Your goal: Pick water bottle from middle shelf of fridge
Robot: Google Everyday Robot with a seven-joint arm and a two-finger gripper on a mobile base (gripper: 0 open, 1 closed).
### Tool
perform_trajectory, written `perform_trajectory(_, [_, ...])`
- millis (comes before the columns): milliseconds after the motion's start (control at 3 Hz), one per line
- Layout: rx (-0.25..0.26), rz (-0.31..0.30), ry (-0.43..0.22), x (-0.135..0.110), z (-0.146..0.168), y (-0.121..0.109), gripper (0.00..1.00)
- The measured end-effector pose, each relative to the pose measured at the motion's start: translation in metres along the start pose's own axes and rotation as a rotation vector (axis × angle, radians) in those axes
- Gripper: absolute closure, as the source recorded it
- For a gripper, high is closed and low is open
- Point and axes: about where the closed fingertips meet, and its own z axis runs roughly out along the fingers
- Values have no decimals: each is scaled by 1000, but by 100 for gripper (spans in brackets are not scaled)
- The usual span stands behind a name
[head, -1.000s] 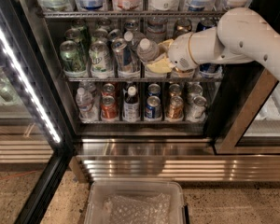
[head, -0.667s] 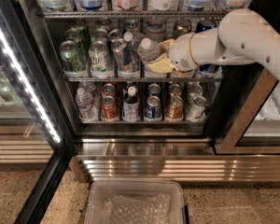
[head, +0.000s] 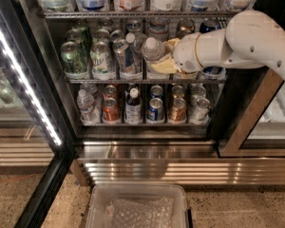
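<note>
The water bottle point(head: 152, 50), clear with a white cap, stands on the middle shelf point(head: 109, 81) of the fridge point(head: 147, 151), just right of centre among tall green and silver cans. My gripper point(head: 165, 57) reaches in from the right on the white arm. Its yellowish fingers point(head: 164, 68) close around the bottle's right side, one above and one below. The bottle leans slightly left. Its lower body is hidden behind the fingers.
The lower rack holds a small clear bottle point(head: 86, 106), a dark bottle point(head: 133, 106) and short cans. The open glass door with its LED strip point(head: 24, 82) stands at left. A clear plastic bin point(head: 137, 208) sits on the floor in front.
The gripper and the bottle have shifted very slightly right and up; the hold on the bottle looks the same.
</note>
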Motion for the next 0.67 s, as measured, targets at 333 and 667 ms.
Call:
perform_trajectory(333, [0, 0, 0, 0, 0, 0, 100])
perform_trajectory(667, [16, -10, -8, -4, -4, 1, 100])
